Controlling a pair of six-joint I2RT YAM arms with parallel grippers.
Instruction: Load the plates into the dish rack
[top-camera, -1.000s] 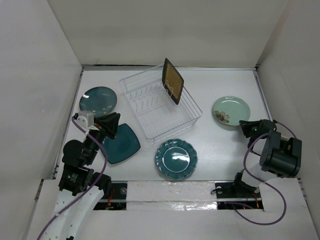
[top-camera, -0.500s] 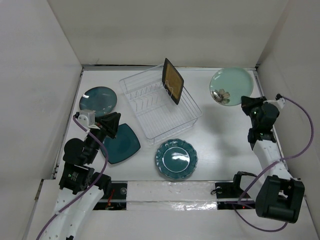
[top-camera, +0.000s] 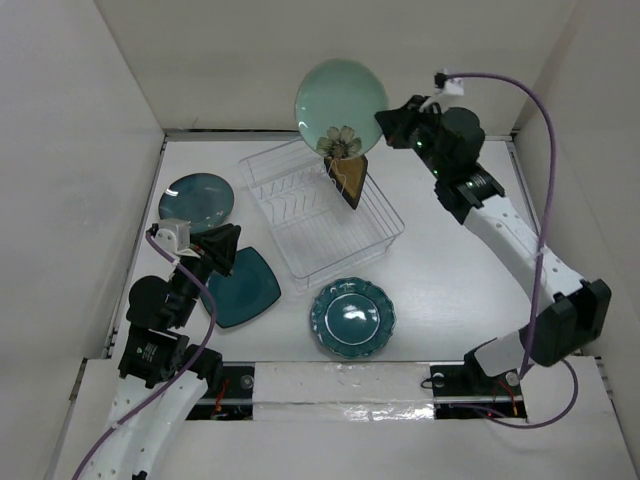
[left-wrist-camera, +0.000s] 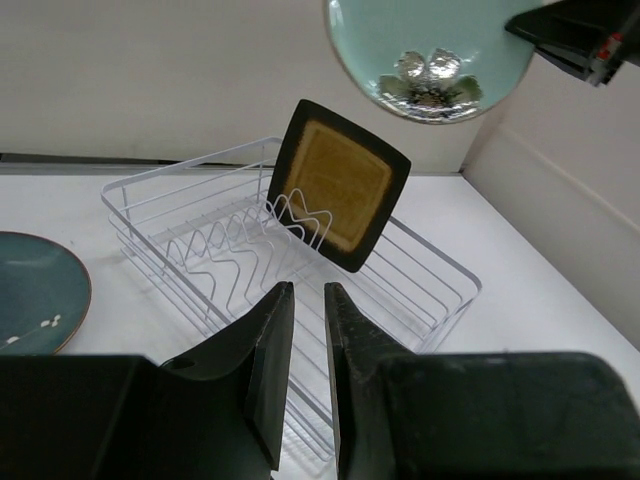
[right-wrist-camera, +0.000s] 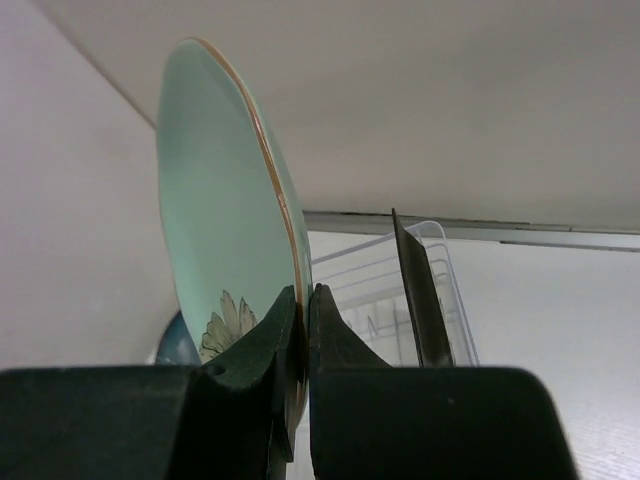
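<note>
My right gripper (top-camera: 385, 118) is shut on the rim of the small pale green plate (top-camera: 340, 100) and holds it on edge in the air above the far end of the dish rack (top-camera: 300, 235). The right wrist view shows the fingers (right-wrist-camera: 303, 292) clamped on the plate's rim (right-wrist-camera: 215, 200). A black-rimmed tan rectangular plate (top-camera: 347, 163) stands upright in the rack. My left gripper (top-camera: 228, 250) is slightly open and empty, over the square teal plate (top-camera: 250, 290). A round teal plate (top-camera: 197, 198) and a scalloped teal plate (top-camera: 352, 318) lie flat on the table.
White walls enclose the table on the left, back and right. The rack's tines (left-wrist-camera: 215, 245) left of the rectangular plate (left-wrist-camera: 338, 185) hold nothing. The round teal plate (left-wrist-camera: 35, 290) lies left of the rack.
My right arm has lifted the pale green plate from the right side of the table and swung it up and left to above the rack. The left arm has not moved.
</note>
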